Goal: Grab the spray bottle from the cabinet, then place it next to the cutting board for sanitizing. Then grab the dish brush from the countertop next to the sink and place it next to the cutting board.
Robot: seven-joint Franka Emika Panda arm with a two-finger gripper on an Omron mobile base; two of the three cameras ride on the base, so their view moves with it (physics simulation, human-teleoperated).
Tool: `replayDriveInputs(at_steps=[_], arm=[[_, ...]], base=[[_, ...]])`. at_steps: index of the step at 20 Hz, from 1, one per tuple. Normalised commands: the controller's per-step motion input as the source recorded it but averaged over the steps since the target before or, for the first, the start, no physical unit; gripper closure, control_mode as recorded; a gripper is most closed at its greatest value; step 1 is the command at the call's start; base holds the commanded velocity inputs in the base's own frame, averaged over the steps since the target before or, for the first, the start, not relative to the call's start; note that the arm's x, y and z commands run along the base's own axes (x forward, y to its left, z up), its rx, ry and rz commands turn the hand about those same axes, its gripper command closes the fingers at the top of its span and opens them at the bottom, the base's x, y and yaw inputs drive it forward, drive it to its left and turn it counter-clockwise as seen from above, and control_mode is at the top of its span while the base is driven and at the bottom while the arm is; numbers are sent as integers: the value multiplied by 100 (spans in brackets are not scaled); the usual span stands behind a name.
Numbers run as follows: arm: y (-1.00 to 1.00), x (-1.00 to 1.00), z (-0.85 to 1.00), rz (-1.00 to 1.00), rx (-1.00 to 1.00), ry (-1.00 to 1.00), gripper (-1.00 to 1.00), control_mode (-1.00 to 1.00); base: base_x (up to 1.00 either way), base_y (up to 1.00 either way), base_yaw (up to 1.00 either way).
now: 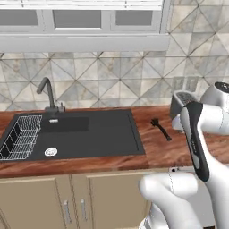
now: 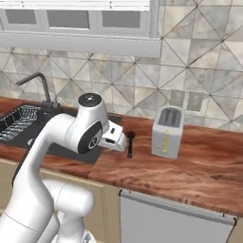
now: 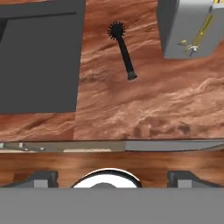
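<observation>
The black dish brush [image 1: 161,129] [image 2: 130,144] [image 3: 123,50] lies flat on the reddish-brown countertop [image 1: 156,154] [image 3: 153,100], between the black sink [image 1: 89,138] [image 3: 39,57] and a grey toaster. Its round bristly head points toward the wall. My gripper [image 3: 113,179] hangs above the counter's front edge, short of the brush, open, with its fingertips [image 3: 41,177] far apart and nothing between them. In the right base view my hand [image 2: 114,136] hovers just left of the brush. The spray bottle, the cutting board and the tall cabinet are out of view.
The toaster [image 1: 181,105] [image 2: 166,130] [image 3: 188,26] stands close to the right of the brush. A curved grey faucet [image 1: 47,91] [image 2: 40,85] and a white wire rack [image 1: 20,136] sit at the sink. Beige cabinet doors [image 1: 67,201] are below the counter.
</observation>
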Motion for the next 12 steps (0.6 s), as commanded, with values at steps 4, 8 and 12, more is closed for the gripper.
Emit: replayDriveInputs(at_steps=[4,8,12], arm=[[0,0,0,0,0,0,-100,100],[0,39,-4,0,0,0,-100,-100],[-2,71,-44,0,-2,1,-100,-100]], base=[[89,-28,35],[37,-8,3],[0,0,0]])
